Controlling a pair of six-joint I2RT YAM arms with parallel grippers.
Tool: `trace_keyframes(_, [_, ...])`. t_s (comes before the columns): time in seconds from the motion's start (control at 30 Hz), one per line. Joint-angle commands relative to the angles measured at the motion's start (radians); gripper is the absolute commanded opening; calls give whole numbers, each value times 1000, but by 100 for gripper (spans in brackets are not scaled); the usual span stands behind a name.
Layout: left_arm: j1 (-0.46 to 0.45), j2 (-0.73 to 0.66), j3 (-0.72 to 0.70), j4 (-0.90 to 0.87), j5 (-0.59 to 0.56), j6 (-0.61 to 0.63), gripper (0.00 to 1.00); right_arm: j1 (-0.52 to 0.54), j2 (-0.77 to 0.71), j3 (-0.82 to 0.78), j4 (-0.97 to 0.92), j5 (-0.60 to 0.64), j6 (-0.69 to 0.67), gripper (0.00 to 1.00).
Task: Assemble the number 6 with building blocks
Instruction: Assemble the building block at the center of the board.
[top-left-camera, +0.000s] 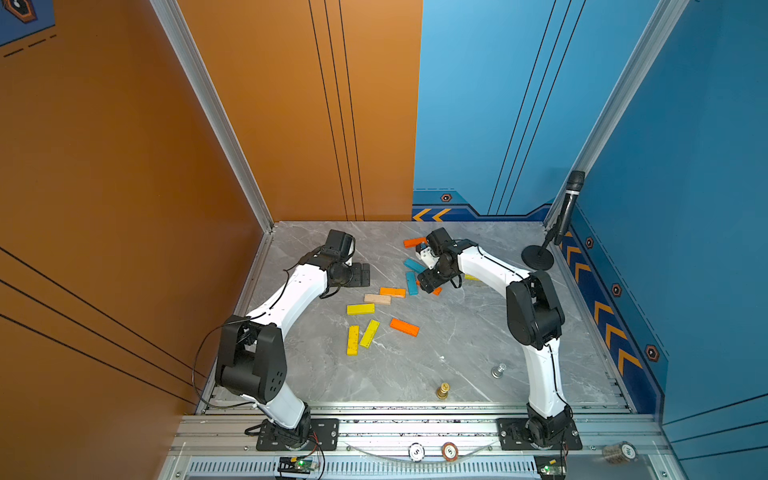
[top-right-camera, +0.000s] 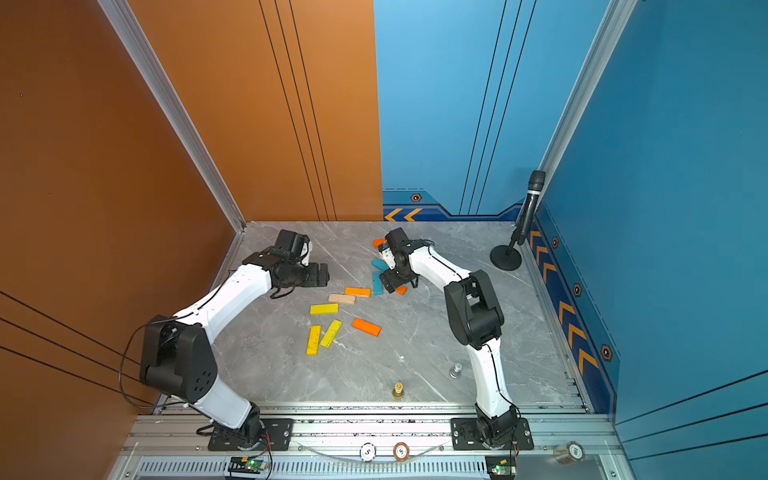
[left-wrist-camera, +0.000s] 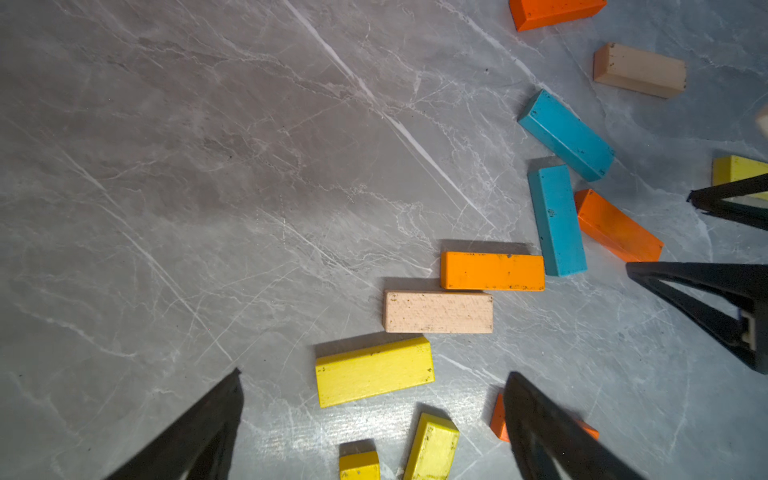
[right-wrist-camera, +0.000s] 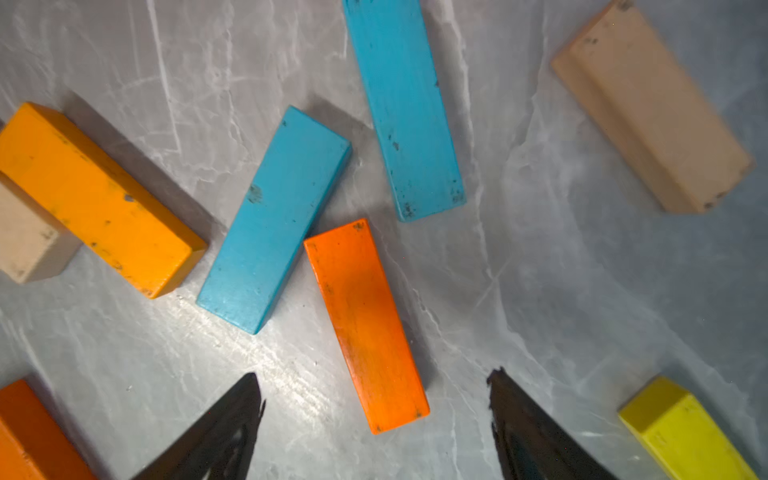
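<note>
Building blocks lie loose on the grey marble table (top-left-camera: 457, 353); the number 6 is not in view. In both top views I see yellow blocks (top-left-camera: 360, 308) (top-right-camera: 323, 308), a tan block (top-left-camera: 377, 299), orange blocks (top-left-camera: 404, 327) (top-right-camera: 366, 326) and teal blocks (top-left-camera: 411, 283). My right gripper (right-wrist-camera: 376, 372) (top-left-camera: 427, 286) hangs open just over an orange block (right-wrist-camera: 365, 324). The block's near end lies between the fingertips, with gaps on both sides. My left gripper (left-wrist-camera: 374, 372) (top-left-camera: 365, 274) stands open and empty left of the pile, above a yellow block (left-wrist-camera: 374, 371).
A gold chess-like piece (top-left-camera: 443, 390) and a silver one (top-left-camera: 498, 370) stand near the table's front. A microphone on a round stand (top-left-camera: 538, 257) occupies the back right corner. Walls close in the left, back and right sides. Poker chips (top-left-camera: 416, 451) lie on the front rail.
</note>
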Motion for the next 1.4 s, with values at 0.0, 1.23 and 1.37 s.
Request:
trace_keyframes(0.0, [9, 0, 31, -21, 22, -12, 98, 2, 16, 7, -35, -13, -37, 83])
trace_keyframes(1.23, [24, -6, 35, -22, 52, -30, 98, -68, -50, -188, -3, 106, 231, 28])
trace_keyframes(1.37, [18, -4, 34, -21, 52, -30, 98, -91, -38, -188, 3, 169, 346, 28])
